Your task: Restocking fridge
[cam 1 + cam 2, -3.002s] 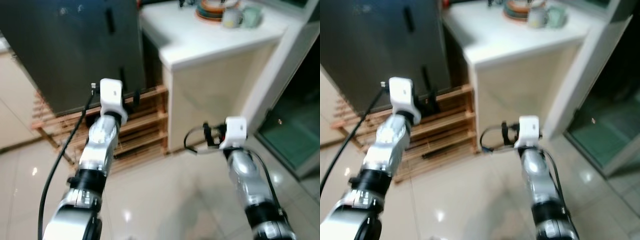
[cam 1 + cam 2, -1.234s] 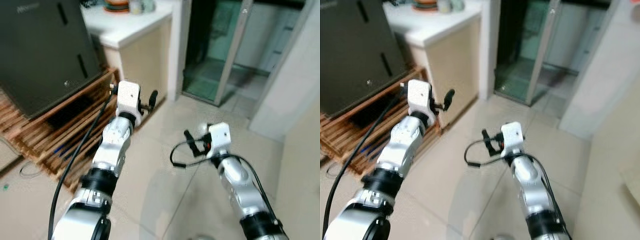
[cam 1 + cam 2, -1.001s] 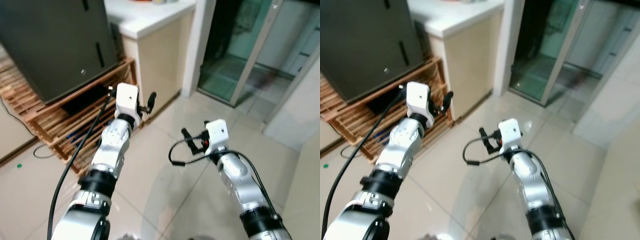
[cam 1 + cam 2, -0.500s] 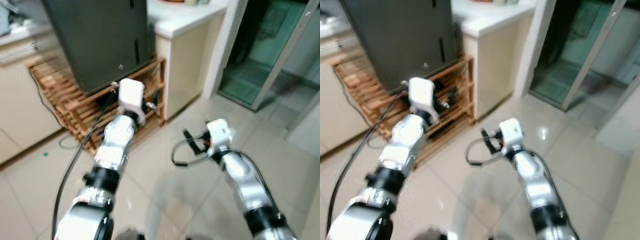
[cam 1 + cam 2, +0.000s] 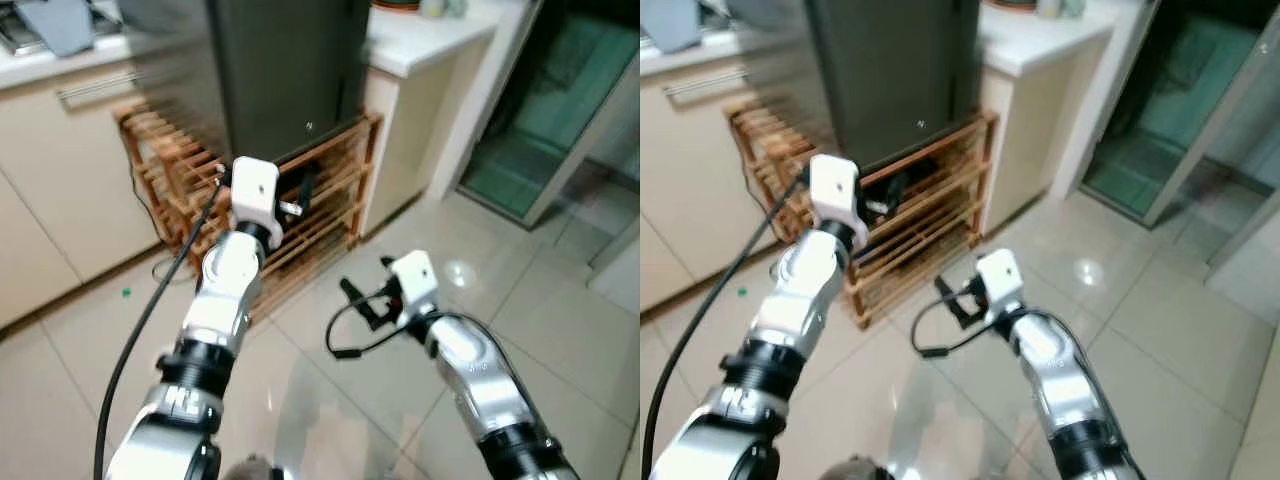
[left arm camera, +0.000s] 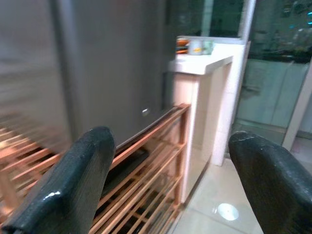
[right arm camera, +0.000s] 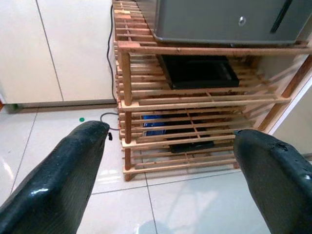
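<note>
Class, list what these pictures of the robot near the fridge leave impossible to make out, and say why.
- Fridge: top cut off by the head views' upper edge; left wrist view is motion-blurred.
- Dishes on the white counter: cut off by the upper edge, too small to identify.
- Blue item on the wooden rack: hidden behind slats in the right wrist view.

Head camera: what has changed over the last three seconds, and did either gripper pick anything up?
The whole robot turned: it swung right toward the glass door, then back left, so the dark fridge on its wooden rack is ahead again, with cabinets now at left. Left gripper and right gripper stayed raised, open and empty.
</note>
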Robot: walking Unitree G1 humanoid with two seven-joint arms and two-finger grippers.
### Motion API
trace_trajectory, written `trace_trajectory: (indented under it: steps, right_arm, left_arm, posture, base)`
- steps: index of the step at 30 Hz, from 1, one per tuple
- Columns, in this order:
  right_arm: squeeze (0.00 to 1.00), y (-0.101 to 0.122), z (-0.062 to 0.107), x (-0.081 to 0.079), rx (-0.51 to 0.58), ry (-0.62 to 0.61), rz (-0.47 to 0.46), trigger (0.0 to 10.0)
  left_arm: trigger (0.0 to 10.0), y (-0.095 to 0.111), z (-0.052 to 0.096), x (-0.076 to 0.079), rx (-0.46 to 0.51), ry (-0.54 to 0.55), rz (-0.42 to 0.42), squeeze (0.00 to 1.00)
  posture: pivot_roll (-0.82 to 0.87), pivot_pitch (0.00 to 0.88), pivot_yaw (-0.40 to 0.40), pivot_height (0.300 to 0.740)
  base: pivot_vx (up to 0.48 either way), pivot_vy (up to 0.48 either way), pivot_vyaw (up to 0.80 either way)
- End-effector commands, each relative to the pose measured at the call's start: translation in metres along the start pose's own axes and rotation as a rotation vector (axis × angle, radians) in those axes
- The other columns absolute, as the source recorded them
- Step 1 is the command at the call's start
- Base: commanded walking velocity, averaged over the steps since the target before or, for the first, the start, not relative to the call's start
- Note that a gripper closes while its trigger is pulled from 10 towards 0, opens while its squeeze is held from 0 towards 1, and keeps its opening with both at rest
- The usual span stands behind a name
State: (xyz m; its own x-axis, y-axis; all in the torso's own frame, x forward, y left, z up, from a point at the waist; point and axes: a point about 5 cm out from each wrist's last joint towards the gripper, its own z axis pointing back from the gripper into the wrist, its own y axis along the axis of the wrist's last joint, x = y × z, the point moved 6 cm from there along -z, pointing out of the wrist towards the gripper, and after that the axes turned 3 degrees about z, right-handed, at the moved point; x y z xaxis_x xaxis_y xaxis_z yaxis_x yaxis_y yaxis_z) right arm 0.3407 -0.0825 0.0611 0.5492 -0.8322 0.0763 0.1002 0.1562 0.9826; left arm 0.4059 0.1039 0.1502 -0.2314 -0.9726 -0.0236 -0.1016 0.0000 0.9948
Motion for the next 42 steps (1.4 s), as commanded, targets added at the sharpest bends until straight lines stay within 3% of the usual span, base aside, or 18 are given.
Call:
trace_trajectory:
  steps: [1,7,15,17,28,36,42]
  right_arm:
    - [0.00,0.000,0.008,0.035,-0.013,-0.126,-0.023,10.0]
    - [0.00,-0.002,0.018,0.069,-0.023,-0.284,-0.080,10.0]
    - [0.00,0.001,0.019,0.077,-0.014,-0.324,-0.081,10.0]
    - [0.00,0.001,0.025,0.086,0.000,-0.375,-0.083,10.0]
    - [0.00,-0.003,0.028,0.087,-0.003,-0.397,-0.099,10.0]
    - [0.00,-0.011,0.034,0.085,-0.022,-0.402,-0.101,10.0]
    - [0.00,-0.008,0.032,0.084,-0.011,-0.405,-0.093,10.0]
  left_arm:
    - [10.0,0.008,-0.002,0.008,0.028,-0.020,0.020,0.00]
    - [10.0,0.011,-0.002,0.005,0.034,-0.009,0.030,0.00]
    - [10.0,0.011,-0.001,0.002,0.035,-0.011,0.026,0.00]
    - [10.0,0.009,0.003,-0.004,0.029,0.006,0.048,0.00]
    - [10.0,0.005,0.008,-0.007,0.022,0.033,0.077,0.00]
    - [10.0,0.000,0.011,-0.011,0.000,0.053,0.064,0.00]
    - [10.0,0.008,0.007,-0.012,0.019,0.041,0.072,0.00]
  posture:
    - [0.00,0.000,-0.070,0.740]
    - [-0.02,0.000,-0.059,0.740]
    - [-0.03,0.000,-0.043,0.740]
    - [-0.03,0.000,-0.032,0.740]
    - [-0.04,0.000,-0.025,0.740]
    - [-0.05,0.000,-0.024,0.740]
    - [-0.05,0.000,-0.015,0.740]
  base:
    - [0.480,0.000,0.00]
    - [0.480,0.000,0.00]
    - [0.480,0.000,0.00]
    - [0.480,0.000,0.00]
    - [0.471,0.000,0.00]
    - [0.000,0.000,0.00]
    - [0.000,0.431,0.00]
